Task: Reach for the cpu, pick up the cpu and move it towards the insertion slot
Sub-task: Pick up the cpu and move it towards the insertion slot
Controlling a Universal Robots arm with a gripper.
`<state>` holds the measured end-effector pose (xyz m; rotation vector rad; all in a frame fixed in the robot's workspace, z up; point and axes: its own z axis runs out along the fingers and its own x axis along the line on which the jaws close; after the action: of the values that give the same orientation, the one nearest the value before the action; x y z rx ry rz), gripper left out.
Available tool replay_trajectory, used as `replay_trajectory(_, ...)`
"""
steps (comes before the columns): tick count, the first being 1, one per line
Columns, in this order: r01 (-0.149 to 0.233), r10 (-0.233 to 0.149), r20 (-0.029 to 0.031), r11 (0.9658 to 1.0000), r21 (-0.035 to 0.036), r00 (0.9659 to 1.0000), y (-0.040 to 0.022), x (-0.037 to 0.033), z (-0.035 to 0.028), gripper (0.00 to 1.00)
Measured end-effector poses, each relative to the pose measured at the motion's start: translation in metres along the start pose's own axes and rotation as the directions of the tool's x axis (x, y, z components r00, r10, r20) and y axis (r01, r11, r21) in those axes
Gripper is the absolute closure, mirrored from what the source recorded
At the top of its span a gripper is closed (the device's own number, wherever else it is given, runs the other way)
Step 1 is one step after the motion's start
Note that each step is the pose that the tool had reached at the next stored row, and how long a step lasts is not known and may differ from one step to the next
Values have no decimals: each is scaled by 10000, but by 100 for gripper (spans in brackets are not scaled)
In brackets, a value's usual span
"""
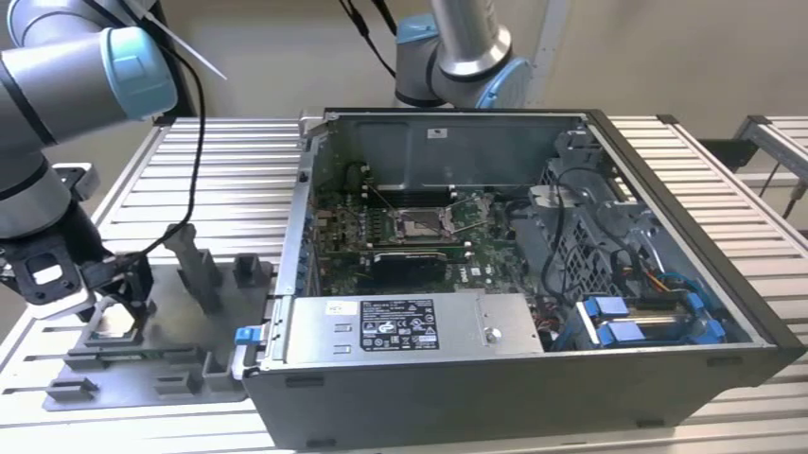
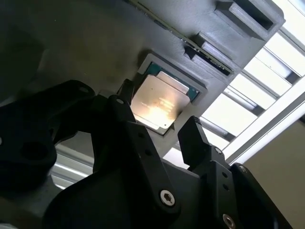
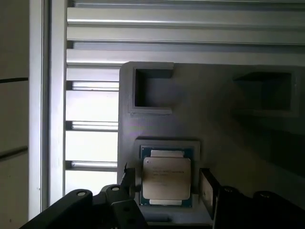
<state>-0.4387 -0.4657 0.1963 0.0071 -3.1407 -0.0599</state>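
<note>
Open jaws straddle the cpu [image 3: 167, 178] — flat in its grey tray [image 3: 214, 129].

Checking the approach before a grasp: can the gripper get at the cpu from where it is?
Probably yes. The gripper hangs right over the cpu, open, with its fingers flanking two opposite sides. The cpu lies face-up in its recess in the grey fixture, with nothing on top.

The cpu [image 3: 167, 179] has a smooth, pale metal face with a soft sheen, the grey tray [image 3: 219, 129] around it looks like matt, finely ridged plastic, the gripper fingers [image 2: 200, 145] are matt black, and the ribbed table [image 1: 240, 170] is satin bare metal.
</note>
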Motion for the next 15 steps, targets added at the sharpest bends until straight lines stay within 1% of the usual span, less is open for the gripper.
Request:
replay_trajectory(6, 0, 0, 0, 10000, 0, 10000, 2, 4, 41, 0)
replay_trajectory(15, 0, 0, 1, 10000, 0, 10000, 4, 10, 76, 0)
